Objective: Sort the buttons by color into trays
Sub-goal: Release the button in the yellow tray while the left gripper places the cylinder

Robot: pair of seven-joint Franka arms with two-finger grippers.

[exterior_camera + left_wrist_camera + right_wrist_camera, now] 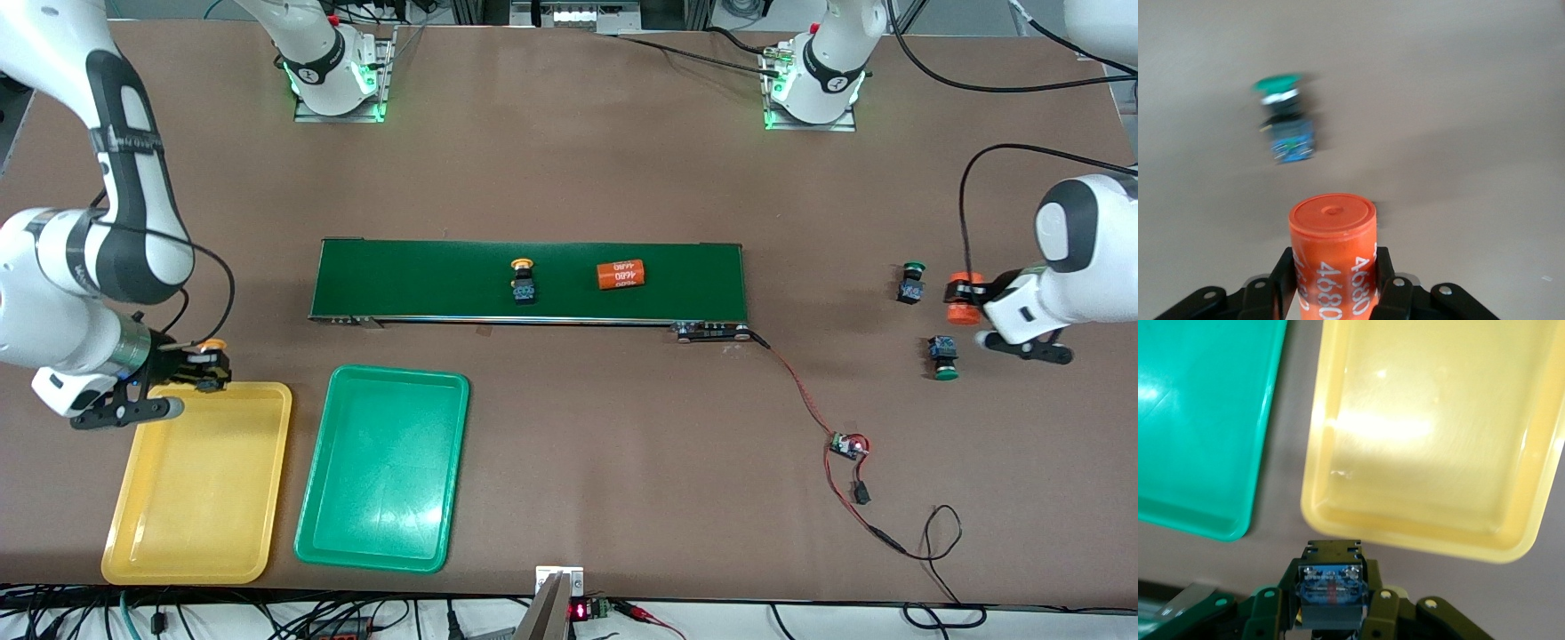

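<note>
The right gripper (206, 366) clamps a yellow-capped button (210, 356) over the yellow tray's (200, 533) corner for dropping, while the left gripper (976, 300) clamps an orange cylinder (963, 298), likely clearing it.

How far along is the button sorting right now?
Nothing is sorted yet: the yellow tray and green tray hold nothing. In hand: the right gripper holds a yellow button over the yellow tray's edge; the left gripper holds an orange cylinder. Left: the yellow button on the belt and two green buttons.
</note>
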